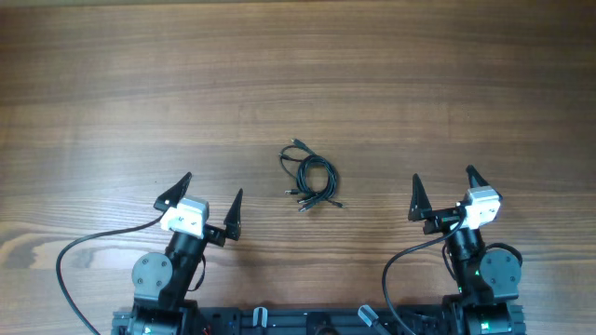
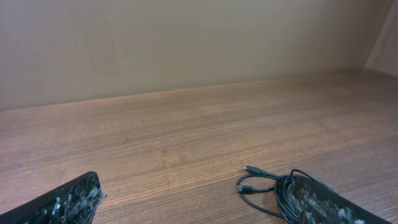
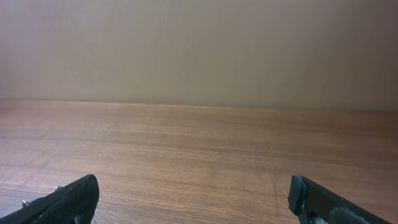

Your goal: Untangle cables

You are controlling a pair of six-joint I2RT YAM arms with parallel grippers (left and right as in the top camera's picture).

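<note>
The cables (image 1: 309,176) are a small bundle of thin black wires with tiny plug ends, lying coiled on the wooden table near the middle. In the left wrist view the cables (image 2: 264,186) lie at lower right, partly hidden behind my right finger. My left gripper (image 1: 207,203) is open and empty, to the left of and nearer than the bundle. My right gripper (image 1: 445,189) is open and empty, to the right of the bundle. In the right wrist view only two tiny plug tips (image 3: 37,195) show at the left edge, beside the left finger of the right gripper (image 3: 193,199).
The wooden table (image 1: 298,84) stretches wide behind and beside the bundle. A plain wall (image 3: 199,50) stands beyond the far edge. Thick black arm cables (image 1: 79,251) loop near both arm bases at the front edge.
</note>
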